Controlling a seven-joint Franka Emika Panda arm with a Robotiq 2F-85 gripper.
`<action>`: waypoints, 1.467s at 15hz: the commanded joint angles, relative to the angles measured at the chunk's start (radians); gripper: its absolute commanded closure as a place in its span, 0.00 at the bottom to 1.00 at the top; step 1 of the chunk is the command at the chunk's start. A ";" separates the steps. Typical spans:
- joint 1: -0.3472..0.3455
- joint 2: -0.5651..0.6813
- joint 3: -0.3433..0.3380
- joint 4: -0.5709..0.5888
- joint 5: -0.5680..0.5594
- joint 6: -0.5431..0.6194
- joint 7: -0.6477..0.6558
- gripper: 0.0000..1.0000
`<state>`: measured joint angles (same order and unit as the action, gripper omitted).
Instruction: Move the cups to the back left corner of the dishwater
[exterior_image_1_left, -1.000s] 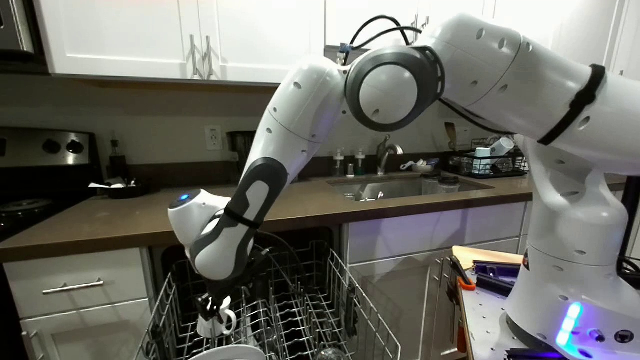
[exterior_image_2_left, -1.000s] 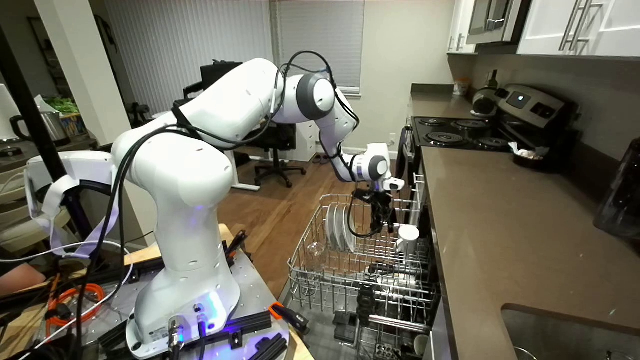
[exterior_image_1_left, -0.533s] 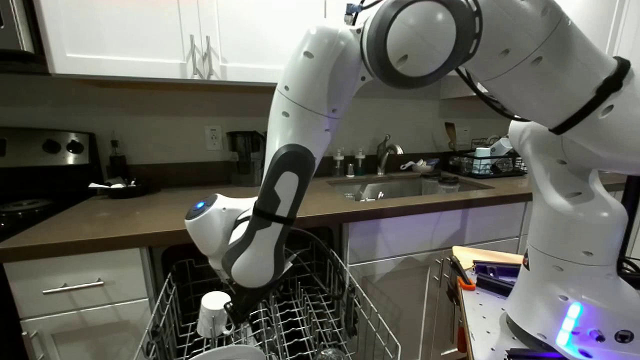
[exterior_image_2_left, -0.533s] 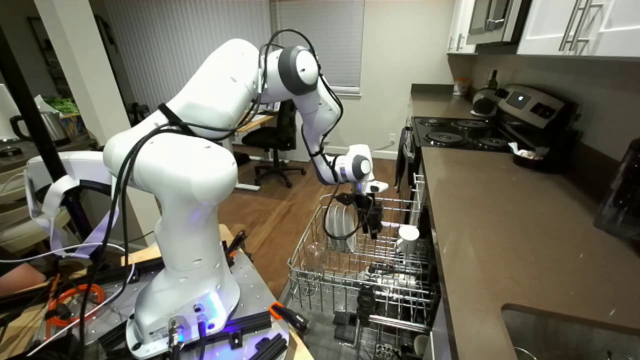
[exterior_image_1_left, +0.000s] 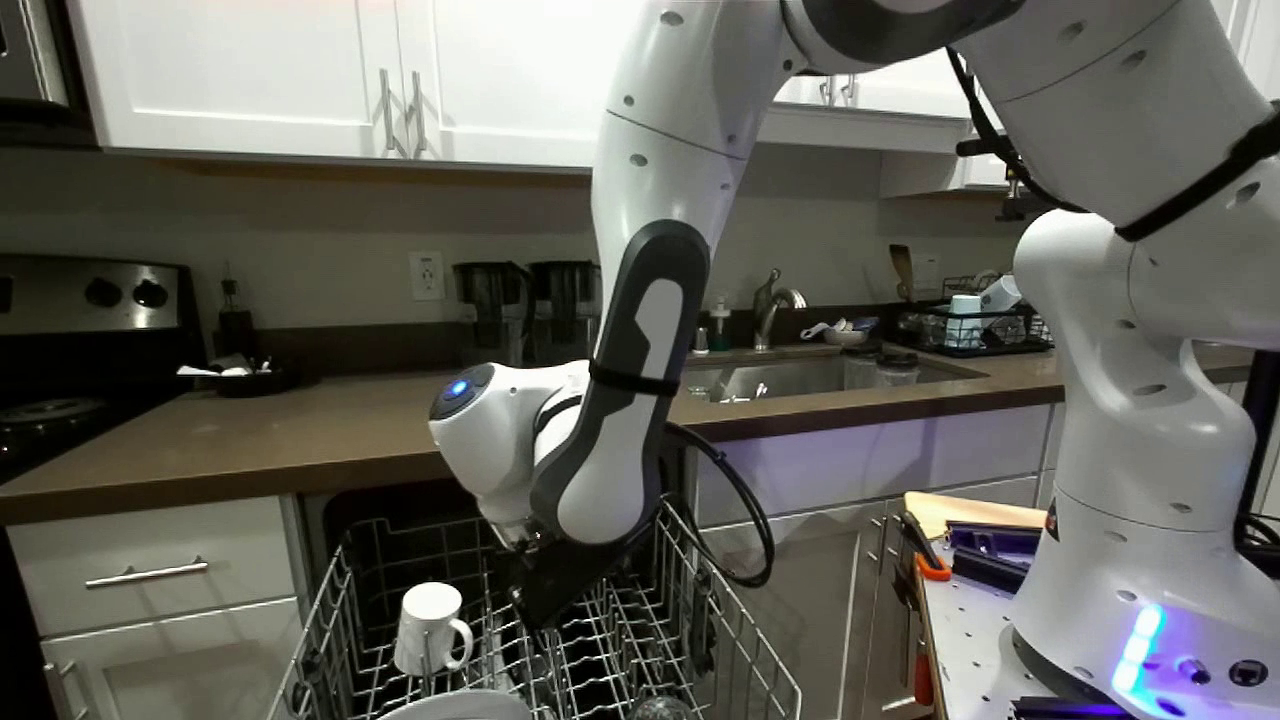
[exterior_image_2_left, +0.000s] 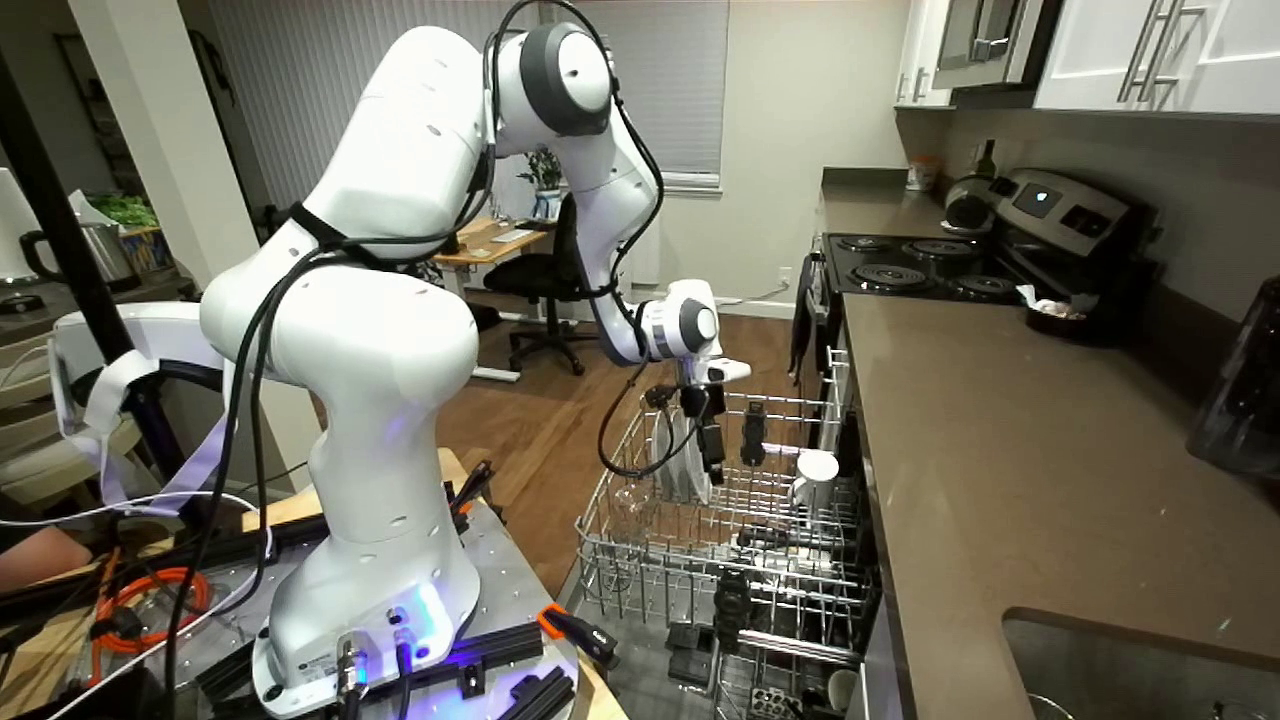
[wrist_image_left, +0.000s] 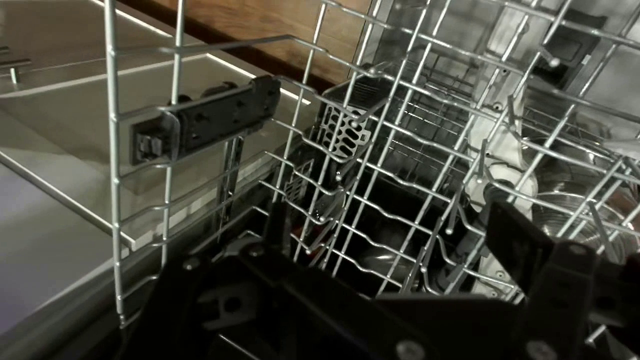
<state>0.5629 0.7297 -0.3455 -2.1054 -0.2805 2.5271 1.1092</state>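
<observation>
A white cup (exterior_image_1_left: 425, 632) stands upside down in the upper rack (exterior_image_1_left: 745, 612) of the open dishwasher, its handle toward my gripper. The cup also shows in an exterior view (exterior_image_2_left: 815, 478), on the counter side of the rack (exterior_image_2_left: 650, 550). It is out of the wrist view. My gripper (exterior_image_1_left: 535, 605) hangs over the rack, to the right of the cup and apart from it. It also shows between the plates and the cup (exterior_image_2_left: 712, 465). In the wrist view my gripper (wrist_image_left: 397, 237) has its fingers wide apart, with only rack wires seen between them.
White plates (exterior_image_2_left: 668, 465) stand in the rack close to my gripper. A clear glass (exterior_image_2_left: 632, 512) stands near them. Another cup (exterior_image_2_left: 842, 688) lies in the lower rack. The counter edge (exterior_image_2_left: 875, 490) borders the rack. A black rack clip (wrist_image_left: 220, 120) sits on the side wires.
My arm has moved away from the cup, rightward in one exterior view and leftward toward the plates in another. The elbow has risen. The cup has stayed in place.
</observation>
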 joint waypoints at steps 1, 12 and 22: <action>0.010 -0.101 -0.009 -0.136 -0.060 0.118 0.139 0.00; 0.103 -0.124 -0.103 -0.290 -0.008 0.438 0.206 0.00; 0.055 -0.151 -0.050 -0.304 0.031 0.453 0.173 0.00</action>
<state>0.6454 0.6040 -0.4271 -2.3882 -0.2966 2.9624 1.3378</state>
